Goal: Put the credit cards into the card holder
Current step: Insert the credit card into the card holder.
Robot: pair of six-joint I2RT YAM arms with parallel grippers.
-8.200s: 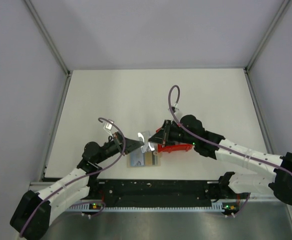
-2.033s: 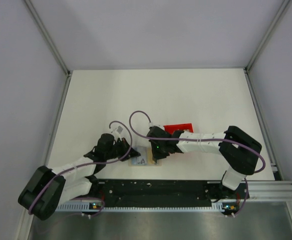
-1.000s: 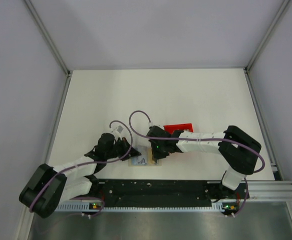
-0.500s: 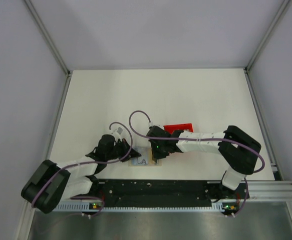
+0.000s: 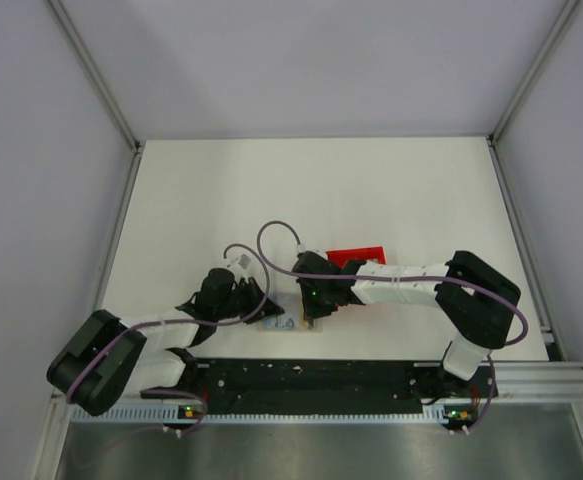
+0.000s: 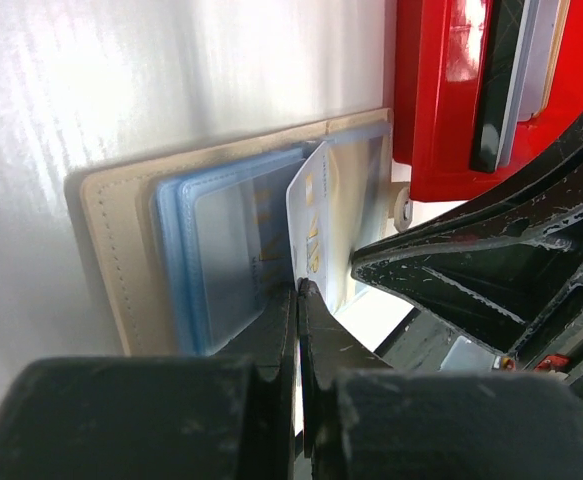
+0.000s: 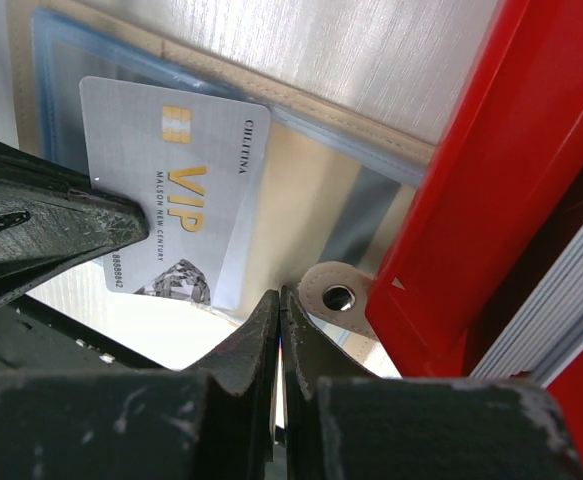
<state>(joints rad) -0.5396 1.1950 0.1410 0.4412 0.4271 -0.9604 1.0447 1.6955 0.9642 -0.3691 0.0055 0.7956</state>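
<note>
The card holder (image 6: 121, 260) lies open on the table, beige with blue-edged clear pockets; it also shows in the top view (image 5: 291, 323) and the right wrist view (image 7: 301, 215). My left gripper (image 6: 297, 290) is shut on a silver-white VIP credit card (image 7: 166, 190), seen edge-on in the left wrist view (image 6: 309, 215). The card's far end lies among the pockets. My right gripper (image 7: 279, 295) is shut at the holder's near edge beside its snap tab (image 7: 333, 293), seemingly pinching a thin layer of it. More cards (image 6: 506, 80) stand in the red tray.
The red plastic tray (image 5: 357, 256) sits just behind and right of the holder, touching or nearly touching it (image 7: 471, 200). The two grippers (image 5: 264, 310) (image 5: 309, 312) face each other closely over the holder. The table's near edge and black base rail (image 5: 311, 375) lie just below.
My left gripper has come down to the holder with the card, which now covers less of the holder in the top view. The right arm has also come down.
</note>
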